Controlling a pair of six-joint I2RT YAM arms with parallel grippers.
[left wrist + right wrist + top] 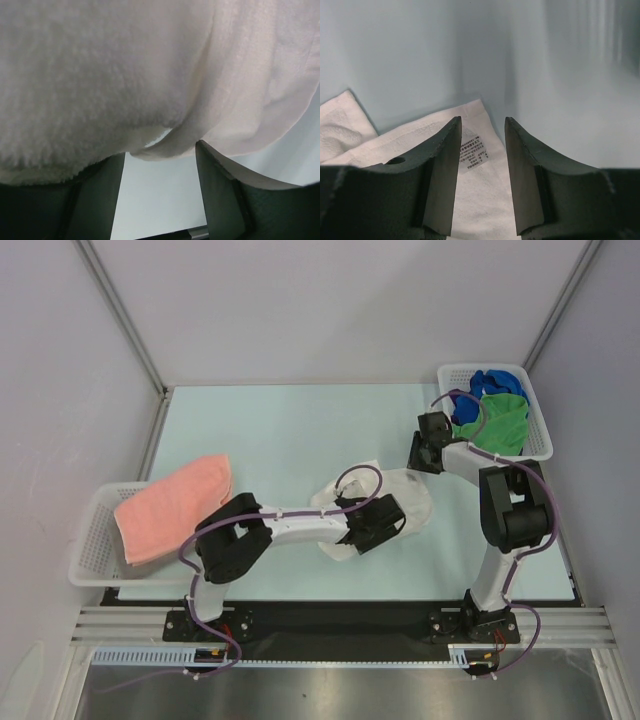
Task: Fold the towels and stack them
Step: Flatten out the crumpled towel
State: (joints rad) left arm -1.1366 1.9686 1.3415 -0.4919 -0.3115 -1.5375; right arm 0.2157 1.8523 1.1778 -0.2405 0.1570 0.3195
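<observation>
A white towel (412, 502) lies crumpled at the table's middle. My left gripper (385, 523) sits low on its near-left part. In the left wrist view the white towel (100, 80) fills the upper frame and a fold droops over the tips of my open left gripper (159, 150), with bare table between the fingers. My right gripper (422, 462) hovers open at the towel's far-right corner. The corner and its printed tag (474, 152) show between and under the right gripper (482, 120). A salmon pink towel (170, 505) lies folded over the left basket. Blue (497, 382) and green (495, 420) towels lie bunched in the right basket.
A white lattice basket (90, 552) stands at the left table edge, another (543, 440) at the far right corner. Grey enclosure walls close in the back and sides. The arm bases sit on a rail along the near edge.
</observation>
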